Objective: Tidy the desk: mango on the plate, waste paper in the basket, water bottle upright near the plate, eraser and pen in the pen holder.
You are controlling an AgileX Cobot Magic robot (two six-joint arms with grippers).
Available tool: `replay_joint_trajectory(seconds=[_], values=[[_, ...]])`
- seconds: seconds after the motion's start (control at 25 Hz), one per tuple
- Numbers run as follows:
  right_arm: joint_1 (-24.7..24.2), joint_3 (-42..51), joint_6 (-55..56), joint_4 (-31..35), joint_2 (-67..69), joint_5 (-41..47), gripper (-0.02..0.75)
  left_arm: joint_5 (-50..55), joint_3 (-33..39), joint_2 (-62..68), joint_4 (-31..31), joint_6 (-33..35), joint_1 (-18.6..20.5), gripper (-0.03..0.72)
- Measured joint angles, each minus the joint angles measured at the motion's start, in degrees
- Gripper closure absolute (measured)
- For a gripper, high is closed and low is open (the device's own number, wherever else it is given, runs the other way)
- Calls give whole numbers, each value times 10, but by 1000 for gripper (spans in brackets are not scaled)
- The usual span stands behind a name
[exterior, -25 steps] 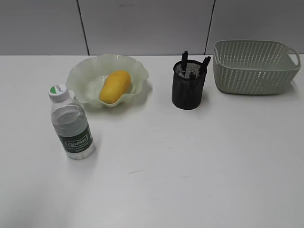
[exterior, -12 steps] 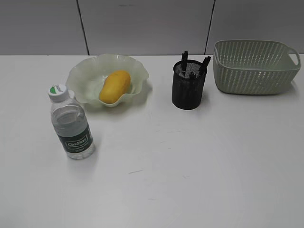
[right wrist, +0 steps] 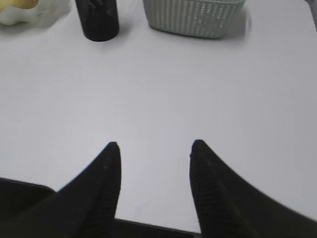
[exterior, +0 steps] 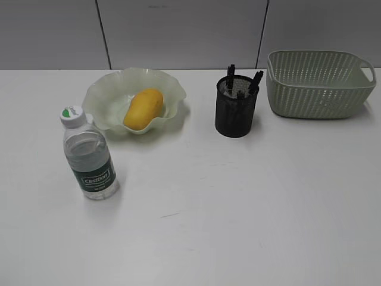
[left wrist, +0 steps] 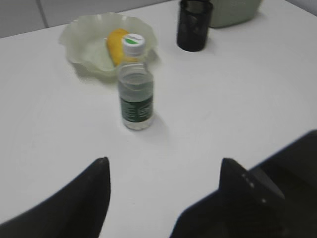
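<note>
The yellow-orange mango (exterior: 143,108) lies in the ruffled pale-green plate (exterior: 107,95) at the back left. The water bottle (exterior: 88,155) stands upright in front of the plate, also in the left wrist view (left wrist: 135,84). The black mesh pen holder (exterior: 236,107) holds dark pens. The grey-green basket (exterior: 318,83) stands at the back right; its inside looks empty. Waste paper and eraser are not in view. My left gripper (left wrist: 163,166) is open and empty, well short of the bottle. My right gripper (right wrist: 155,145) is part shut and empty over the bare desk (exterior: 238,214).
A grey panelled wall runs behind the desk's far edge. In the right wrist view the pen holder (right wrist: 97,19) and the basket (right wrist: 193,17) sit far ahead of the fingers. Neither arm shows in the exterior view.
</note>
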Motion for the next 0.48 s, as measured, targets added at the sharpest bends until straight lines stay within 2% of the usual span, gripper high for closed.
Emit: replay_joint_trajectory(seconds=[0.24, 0.36, 0.48], values=[[-111, 0, 0, 2, -1, 0, 366, 0, 0, -8, 1, 0, 224, 185], [-127, 0, 0, 2, -23, 0, 366, 0, 0, -9, 1, 0, 268, 196], [-130, 0, 0, 2, -30, 1, 366, 0, 0, -9, 1, 0, 274, 200]])
